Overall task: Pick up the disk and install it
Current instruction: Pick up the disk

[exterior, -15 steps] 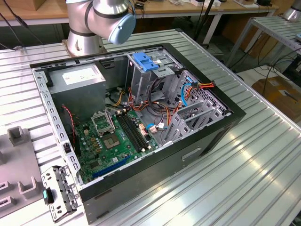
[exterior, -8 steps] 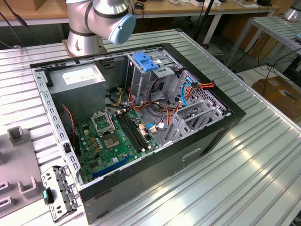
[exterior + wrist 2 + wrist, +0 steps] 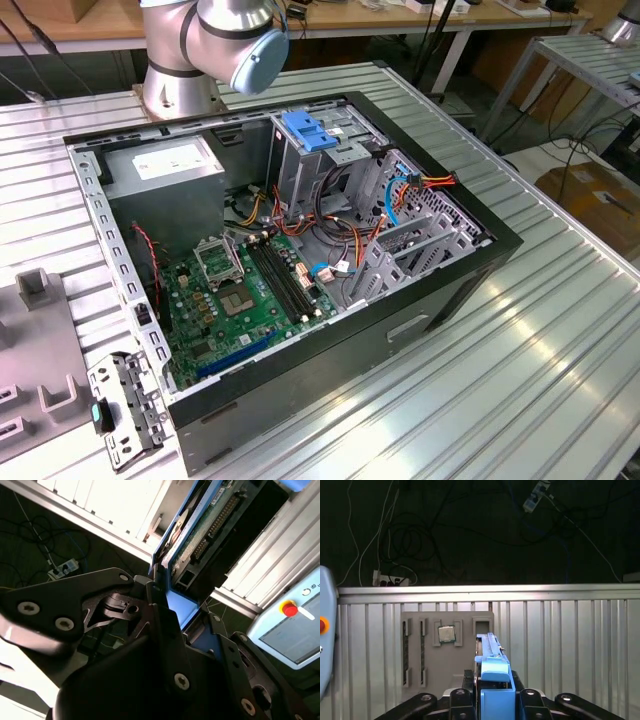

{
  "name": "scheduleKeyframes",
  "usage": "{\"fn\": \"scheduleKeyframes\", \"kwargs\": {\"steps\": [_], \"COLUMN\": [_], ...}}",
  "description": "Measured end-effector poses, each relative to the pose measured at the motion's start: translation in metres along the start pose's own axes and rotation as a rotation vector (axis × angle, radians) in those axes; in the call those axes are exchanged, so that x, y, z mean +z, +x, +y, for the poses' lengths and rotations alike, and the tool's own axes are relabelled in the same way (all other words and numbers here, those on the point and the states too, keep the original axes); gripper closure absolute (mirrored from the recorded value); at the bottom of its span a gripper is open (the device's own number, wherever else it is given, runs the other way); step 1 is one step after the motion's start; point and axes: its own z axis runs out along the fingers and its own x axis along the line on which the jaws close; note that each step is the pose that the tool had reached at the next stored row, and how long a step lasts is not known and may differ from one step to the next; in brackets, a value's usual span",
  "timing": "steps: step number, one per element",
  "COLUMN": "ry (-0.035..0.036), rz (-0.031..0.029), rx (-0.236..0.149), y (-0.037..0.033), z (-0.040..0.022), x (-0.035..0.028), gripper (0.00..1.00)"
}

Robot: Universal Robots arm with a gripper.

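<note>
The disk is seen clamped edge-on in the end effector, its blue plastic rail gripped between the black fingers, in the first wrist view. Beyond it a grey fixture tray is laid on the ribbed metal tabletop, with a square processor chip seated in one of its recesses; past the tabletop's edge, cables and a power strip are scattered on the dark floor. In the second wrist view the disk's green circuit board is turned to the camera, the blue rail being held at the end effector, and a pale blue control pendant with a red button is shown nearby. In the exterior view the open computer case is laid on its side on the tabletop, with the motherboard, the grey power-supply box and the blue-handled drive cage exposed, and the arm is mounted behind the case.
</note>
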Motion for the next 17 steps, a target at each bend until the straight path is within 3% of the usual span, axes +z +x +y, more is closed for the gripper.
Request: {"fn": "scheduleKeyframes", "kwargs": {"steps": [17], "ry": [-0.0001], "rz": [0.0], "rx": [0.0], "y": [-0.0002], "z": [0.0002], "x": [-0.0145], "gripper": [0.63]}}
